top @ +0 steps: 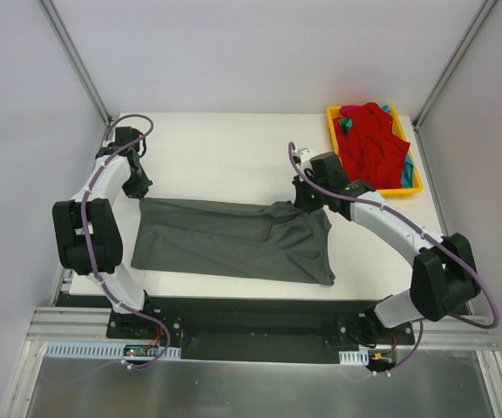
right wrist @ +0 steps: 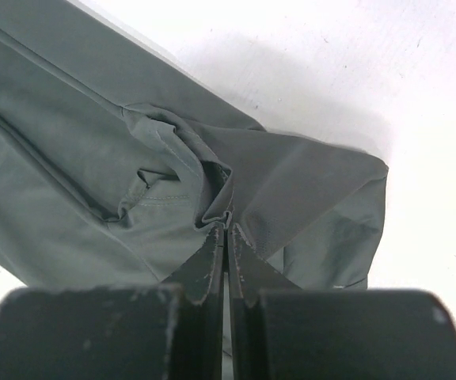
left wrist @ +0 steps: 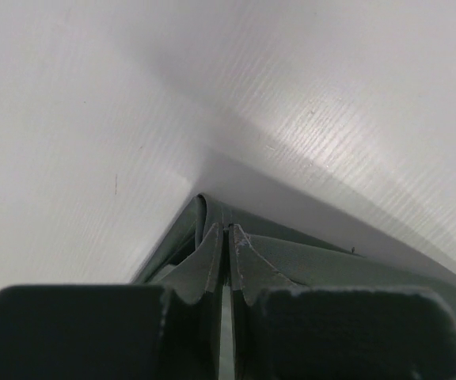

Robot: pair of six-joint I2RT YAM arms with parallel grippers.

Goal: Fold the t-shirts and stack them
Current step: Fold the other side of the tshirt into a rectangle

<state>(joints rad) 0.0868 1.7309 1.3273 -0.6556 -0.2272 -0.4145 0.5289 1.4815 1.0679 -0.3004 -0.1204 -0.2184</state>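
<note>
The dark charcoal grey t-shirt (top: 234, 239) lies spread across the middle of the white table. My left gripper (top: 139, 190) is shut on its far left corner (left wrist: 204, 214). My right gripper (top: 301, 202) is shut on a bunched fold at its far right edge (right wrist: 220, 207). The cloth hangs stretched between the two. The bright red t-shirt (top: 371, 144) lies crumpled in the yellow tray (top: 415, 185) at the back right, with a bit of the teal one (top: 345, 124) showing beside it.
The tray stands close behind my right arm. White walls and metal posts (top: 77, 61) enclose the table at the back and sides. A black base plate (top: 251, 326) runs along the near edge.
</note>
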